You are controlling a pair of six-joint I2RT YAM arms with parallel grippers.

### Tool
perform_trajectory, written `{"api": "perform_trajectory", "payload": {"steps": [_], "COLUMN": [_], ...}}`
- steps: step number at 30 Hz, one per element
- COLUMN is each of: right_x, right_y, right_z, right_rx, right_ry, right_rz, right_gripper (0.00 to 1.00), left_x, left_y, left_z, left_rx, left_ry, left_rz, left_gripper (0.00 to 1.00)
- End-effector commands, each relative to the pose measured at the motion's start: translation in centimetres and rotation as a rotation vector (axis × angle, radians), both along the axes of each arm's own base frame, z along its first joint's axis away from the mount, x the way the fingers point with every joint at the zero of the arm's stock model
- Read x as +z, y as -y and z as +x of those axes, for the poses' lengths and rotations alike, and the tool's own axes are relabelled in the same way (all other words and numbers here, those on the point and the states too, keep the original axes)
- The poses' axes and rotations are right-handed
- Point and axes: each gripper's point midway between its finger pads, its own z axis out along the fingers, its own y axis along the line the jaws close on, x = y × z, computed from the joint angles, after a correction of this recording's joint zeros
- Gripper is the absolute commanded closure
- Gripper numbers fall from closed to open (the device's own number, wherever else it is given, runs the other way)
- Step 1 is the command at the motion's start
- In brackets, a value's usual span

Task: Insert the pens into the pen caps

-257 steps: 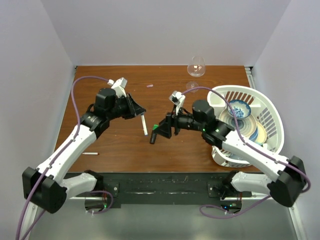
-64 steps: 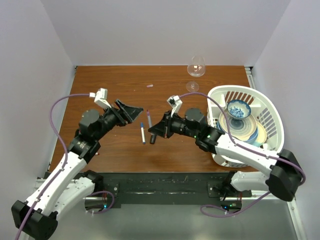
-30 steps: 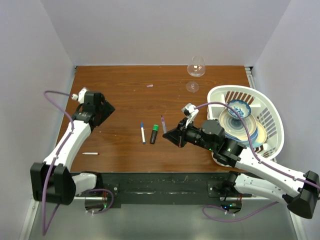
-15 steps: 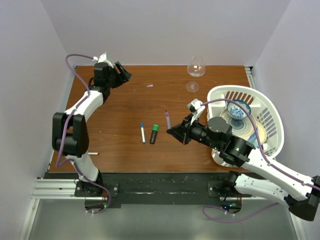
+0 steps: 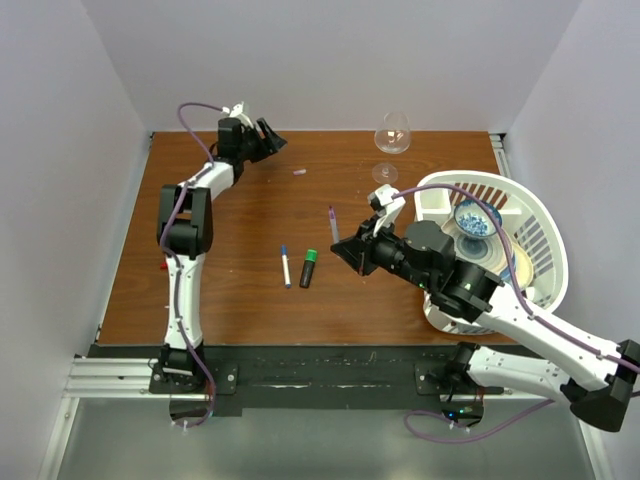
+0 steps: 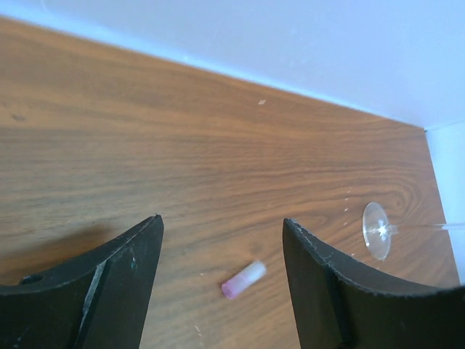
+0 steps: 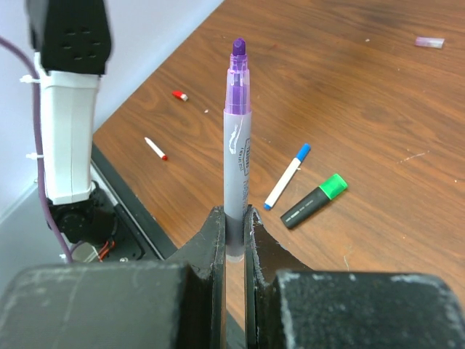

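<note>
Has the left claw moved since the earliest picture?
Yes. The left claw travelled toward the back wall, now near the pink cap and level with the wine glass.

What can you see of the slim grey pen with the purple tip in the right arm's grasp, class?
The slim grey pen with the purple tip has a matt grey barrel with faint white marks, a translucent purple collar and a bare purple nib, uncapped. The right pincer clamps its lower end, nib pointing away from it. It is held clear of the brown wooden table, touching nothing else.
</note>
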Motion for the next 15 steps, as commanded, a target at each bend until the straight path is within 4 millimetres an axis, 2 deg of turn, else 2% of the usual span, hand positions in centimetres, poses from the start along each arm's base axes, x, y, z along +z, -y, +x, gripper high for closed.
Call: {"api": "perform_trajectory", "payload": {"steps": [1, 6, 11, 15], "right_x": [2.1, 1.2, 1.3, 1.2], "right_y": [-0.2, -0.4, -0.2, 0.1], "right_z": [1.0, 1.2, 1.1, 0.8], "right_rx": [-0.036, -0.035, -0.034, -0.033], "right_ry": [0.048, 0.035, 0.040, 0.039], "right_rz": [0.023, 0.004, 0.002, 0.002], "right_gripper": [1.00, 1.00, 1.00, 1.00], "left_x": [0.5, -2.1, -4.5, -5.3], "left_y": [1.9, 3.5, 5.3, 6.6], "left_z": [1.2, 0.8, 0.1, -0.8], "left_rx": [-0.076, -0.126, -0.183, -0.216], "left_ry": [0.060, 0.040, 0.002, -0.014], "left_rz": [-0.072, -0.054, -0.044, 0.000], "left_gripper": [0.29, 0.30, 0.30, 0.31]}}
